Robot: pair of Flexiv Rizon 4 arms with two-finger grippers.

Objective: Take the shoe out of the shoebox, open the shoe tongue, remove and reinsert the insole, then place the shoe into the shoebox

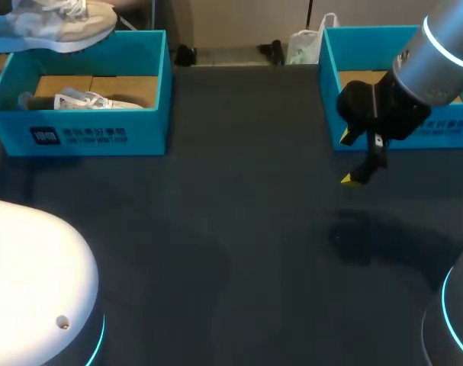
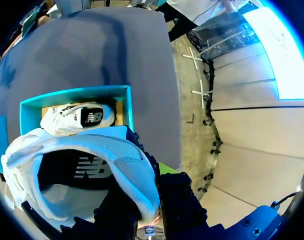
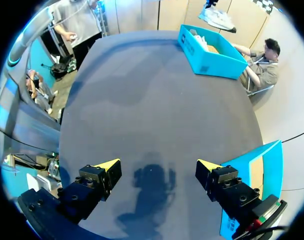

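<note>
Left gripper (image 2: 147, 196), jaws clamped on a white shoe (image 1: 59, 27), holds it above the blue shoebox (image 1: 86, 133); right gripper (image 3: 158, 167) hovers over the bench (image 1: 231, 236), jaws apart.

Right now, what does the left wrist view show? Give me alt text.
A white shoe, opening toward the camera, is clamped in the left fingers over the teal shoebox. A second white shoe lies inside the box, which sits on the dark table.

A pale white shoe (image 1: 63, 27) hangs sole-down over the open teal shoebox (image 1: 86, 133) at the table's ten o'clock. A second white shoe (image 1: 86, 101) sits upright inside that box.
</note>
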